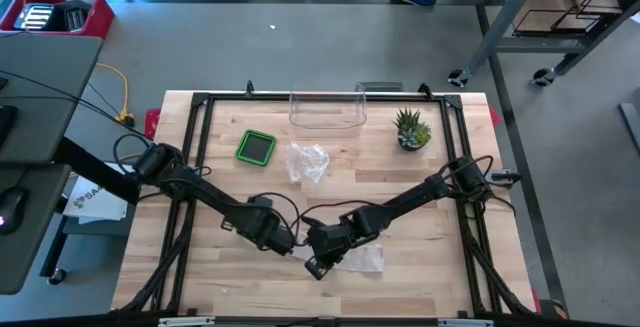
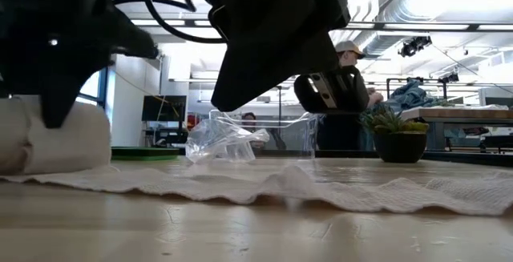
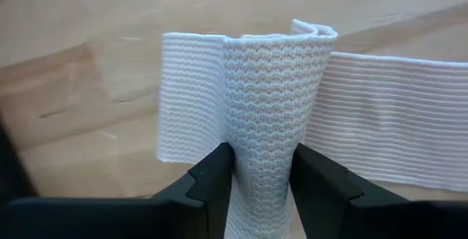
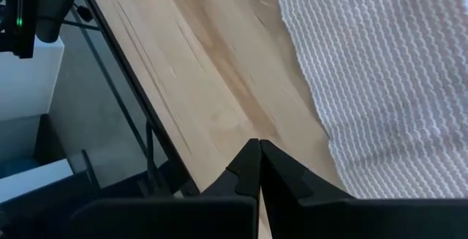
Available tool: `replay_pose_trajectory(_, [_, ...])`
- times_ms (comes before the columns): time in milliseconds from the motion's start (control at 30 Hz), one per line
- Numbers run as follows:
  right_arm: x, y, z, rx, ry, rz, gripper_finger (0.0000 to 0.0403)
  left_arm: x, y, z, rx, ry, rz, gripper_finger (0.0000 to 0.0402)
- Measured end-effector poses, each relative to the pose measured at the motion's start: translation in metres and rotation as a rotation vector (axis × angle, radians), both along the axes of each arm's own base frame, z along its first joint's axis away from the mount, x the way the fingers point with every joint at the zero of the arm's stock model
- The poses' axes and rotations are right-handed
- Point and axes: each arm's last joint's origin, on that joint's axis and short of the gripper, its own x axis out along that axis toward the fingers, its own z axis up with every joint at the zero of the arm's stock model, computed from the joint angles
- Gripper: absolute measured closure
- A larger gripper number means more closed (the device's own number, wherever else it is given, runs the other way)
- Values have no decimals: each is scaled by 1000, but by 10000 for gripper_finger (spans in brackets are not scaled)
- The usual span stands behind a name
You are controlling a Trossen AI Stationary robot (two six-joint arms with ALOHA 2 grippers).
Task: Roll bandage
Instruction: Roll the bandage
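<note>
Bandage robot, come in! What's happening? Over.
Left gripper straddles the rolled bandage end. Right gripper shut, empty, beside the flat strip. Nothing in the way.

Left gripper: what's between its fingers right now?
The left gripper has the rolled part of the white bandage standing between its fingers, loose tail lying flat on the wooden table. The roll's core is hidden by its outer wraps.

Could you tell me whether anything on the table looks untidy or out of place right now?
The bandage is only partly rolled: its rolled end stands between the left gripper fingers, while the loose tail lies rumpled across the table. A crumpled plastic wrapper lies near the clear container.
</note>
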Motion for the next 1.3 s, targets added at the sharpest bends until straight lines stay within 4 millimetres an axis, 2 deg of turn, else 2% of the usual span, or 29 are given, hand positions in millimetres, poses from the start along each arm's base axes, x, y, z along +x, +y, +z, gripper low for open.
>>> replay_pose_trajectory(267, [0, 0, 0, -2, -3, 7, 403, 15, -8, -1, -79, -153, -65, 246])
replay_pose_trajectory(400, [0, 0, 0, -6, -5, 13, 403, 17, -7, -1, -80, -164, -70, 231])
replay_pose_trajectory(500, [0, 0, 0, -8, -6, 15, 403, 14, -4, 10, -64, -204, -47, 221])
replay_pose_trajectory(633, [-1, -1, -1, -24, 1, 28, 403, -7, 3, 46, 16, -301, -49, 213])
replay_pose_trajectory(733, [-5, -3, -4, -52, 45, 33, 403, -36, 11, 70, 107, -274, -64, 211])
replay_pose_trajectory(800, [-9, -4, -7, -79, 87, 32, 403, -55, 21, 76, 144, -231, -72, 212])
replay_pose_trajectory(933, [-17, -5, -11, -124, 153, 60, 403, -76, 39, 59, 53, -195, -48, 218])
replay_pose_trajectory(1033, [-27, -4, -4, -164, 192, 69, 403, -89, 47, 44, -26, -208, -62, 221])
replay_pose_trajectory(1133, [-34, 0, 7, -181, 192, 53, 403, -103, 60, 33, -39, -263, -28, 222])
replay_pose_trajectory(1300, [-38, 9, 8, -156, 223, -15, 403, -114, 81, 1, -139, -389, -13, 222])
